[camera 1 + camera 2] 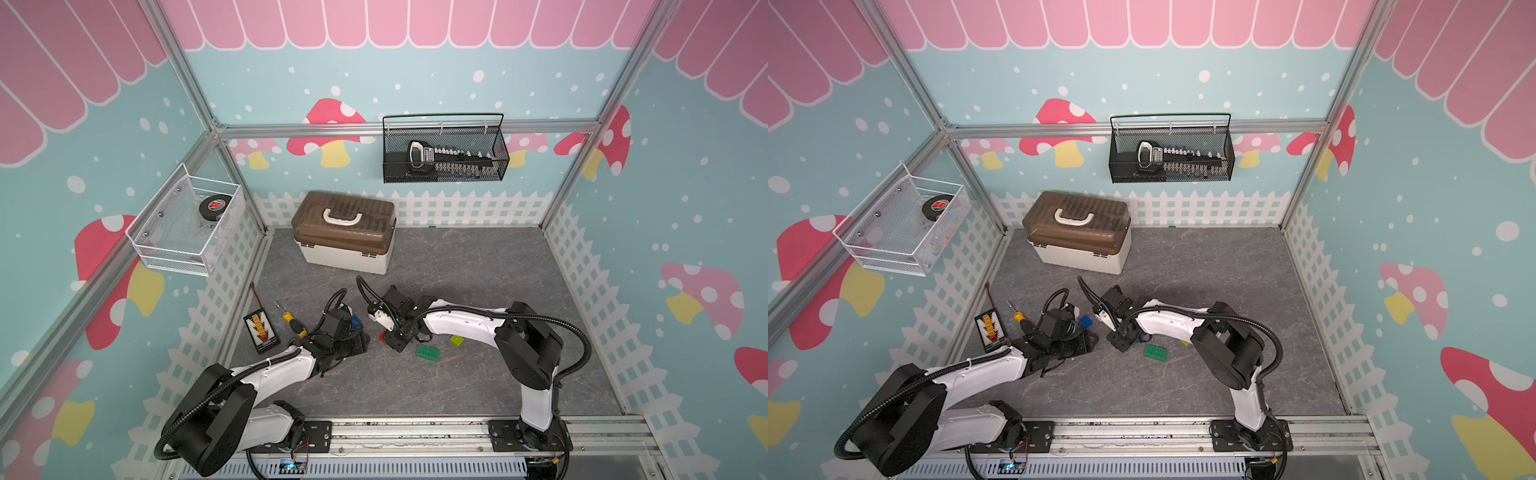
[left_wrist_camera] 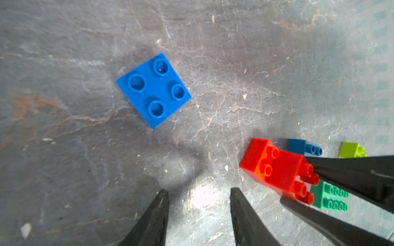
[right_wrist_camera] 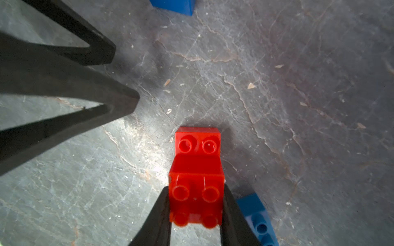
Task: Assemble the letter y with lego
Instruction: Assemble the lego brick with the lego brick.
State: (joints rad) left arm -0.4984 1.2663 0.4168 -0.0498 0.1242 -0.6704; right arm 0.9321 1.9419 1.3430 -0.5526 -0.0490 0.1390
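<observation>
**Red pair gripped by the right hand; left hand open near a blue brick**

The right hand is closed on the upper red brick, with a finger pressed against each of its side faces. This brick is stepped onto the lower red brick, one row of whose studs is left uncovered beyond the fingertips. Whether the pair is rested on the surface or raised just off it cannot be told.

The left hand is seen open, with nothing between its fingers. Its tips are pointed at bare surface. A blue brick is found studs up well ahead of them, and the red pair just beside them.

Beyond the right hand's fingers, a second blue brick, the lime brick and the dark green brick are seen lying singly, apart from one another. In both top views the whole group is placed around the middle of the surface, somewhat nearer its front edge than its back edge. Only the two red bricks are joined.
</observation>
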